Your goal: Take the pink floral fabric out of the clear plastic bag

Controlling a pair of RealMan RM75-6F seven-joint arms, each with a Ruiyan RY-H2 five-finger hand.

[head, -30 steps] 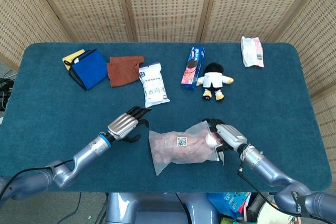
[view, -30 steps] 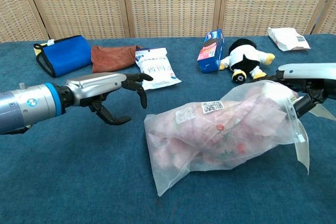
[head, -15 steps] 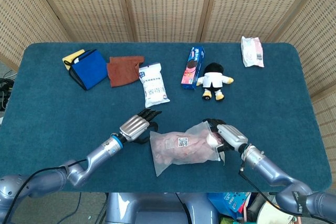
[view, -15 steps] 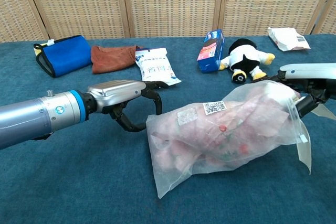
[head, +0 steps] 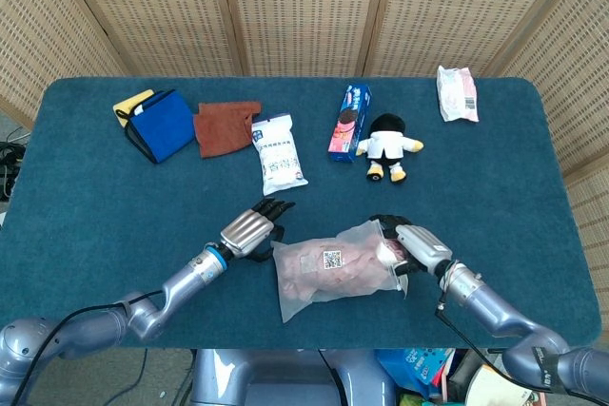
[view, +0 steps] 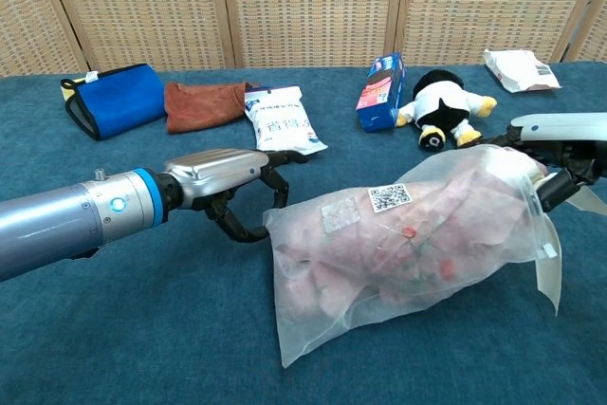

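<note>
Items on my worktop [head: 86,197], blue carpet-like surface, all along the far edge:
- Blue pouch [head: 160,125], black-trimmed, far left corner, lying on a yellow item [head: 130,102] that peeks out behind it.
- Rust-brown cloth [head: 225,126], crumpled, just beside the pouch.
- White snack packet [head: 281,152] with blue print, lying flat, touching the cloth's corner.
- Blue and pink biscuit box [head: 349,122], near the middle.
- Black-and-white plush toy [head: 388,146], yellow feet, just beside the box.
- White and pink packet [head: 457,93], far right corner.

Woven cane screens [head: 304,7] stand behind.
</note>
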